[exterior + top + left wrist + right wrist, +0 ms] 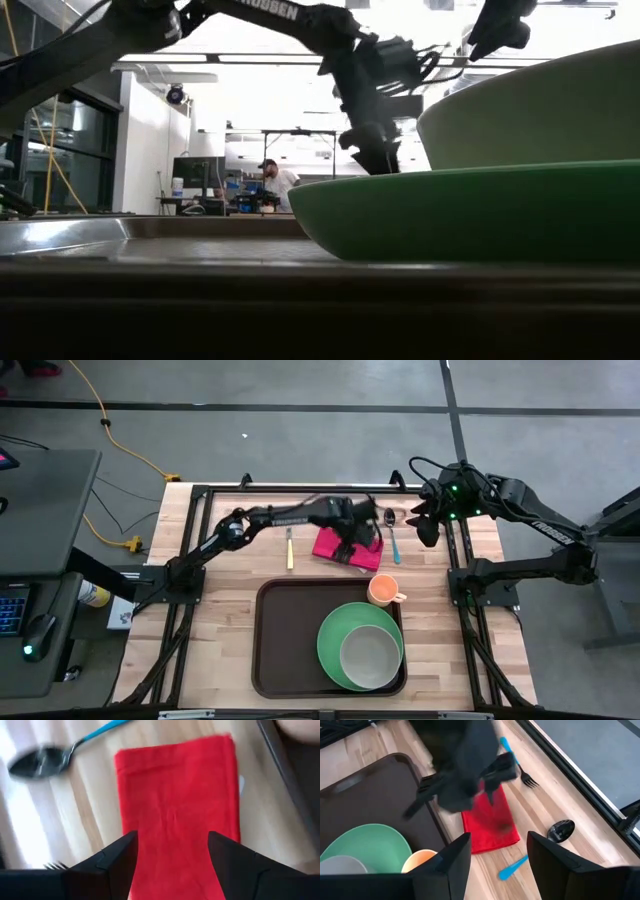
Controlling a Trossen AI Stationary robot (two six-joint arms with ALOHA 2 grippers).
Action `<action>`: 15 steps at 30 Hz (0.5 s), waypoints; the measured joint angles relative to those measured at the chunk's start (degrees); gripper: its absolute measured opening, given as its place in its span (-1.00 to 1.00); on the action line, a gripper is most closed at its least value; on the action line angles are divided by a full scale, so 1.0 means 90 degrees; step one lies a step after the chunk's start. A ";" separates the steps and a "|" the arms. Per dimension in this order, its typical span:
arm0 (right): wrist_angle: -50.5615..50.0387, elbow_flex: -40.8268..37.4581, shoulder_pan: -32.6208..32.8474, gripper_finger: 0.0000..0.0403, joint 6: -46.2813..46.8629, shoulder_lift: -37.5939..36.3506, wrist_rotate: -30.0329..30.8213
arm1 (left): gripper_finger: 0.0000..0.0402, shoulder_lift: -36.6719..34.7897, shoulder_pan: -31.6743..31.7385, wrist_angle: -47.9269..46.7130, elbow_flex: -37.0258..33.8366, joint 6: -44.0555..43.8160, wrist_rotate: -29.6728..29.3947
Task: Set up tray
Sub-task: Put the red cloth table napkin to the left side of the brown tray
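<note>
While the left gripper point(172, 865) hovers jaws wide over the red napkin point(347, 546), gripping nothing, the right gripper point(495, 862) waits open by the far edge. Napkin pickup looks underway; next: descend, pinch, carry to tray point(285, 650) nearer.

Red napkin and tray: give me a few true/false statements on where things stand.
1. The left hand is open over the red napkin. True.
2. The red napkin lies on the tray. False: it lies on the table beyond the tray.
3. The green plate holds a bowl. True.
4. The orange cup stands in the bowl. False: it stands at the tray's corner.
5. The right hand grips the spoon. False: it is open and empty.
</note>
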 joint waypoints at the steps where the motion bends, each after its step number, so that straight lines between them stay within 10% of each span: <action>1: -0.0021 0.0000 0.0000 -0.16 0.0000 0.0000 -0.0015 | 0.34 0.0000 -0.0134 -0.0004 0.0000 0.0318 -0.0245; 7: -0.0282 0.0000 0.0000 -0.16 -0.0002 0.0000 -0.0056 | 0.34 0.0000 -0.0646 0.0236 0.0000 0.1011 -0.1157; 15: -0.0315 0.0000 0.0036 -0.16 -0.0002 0.0000 -0.0007 | 0.34 0.0398 -0.0706 0.0345 0.0017 -0.0587 -0.1249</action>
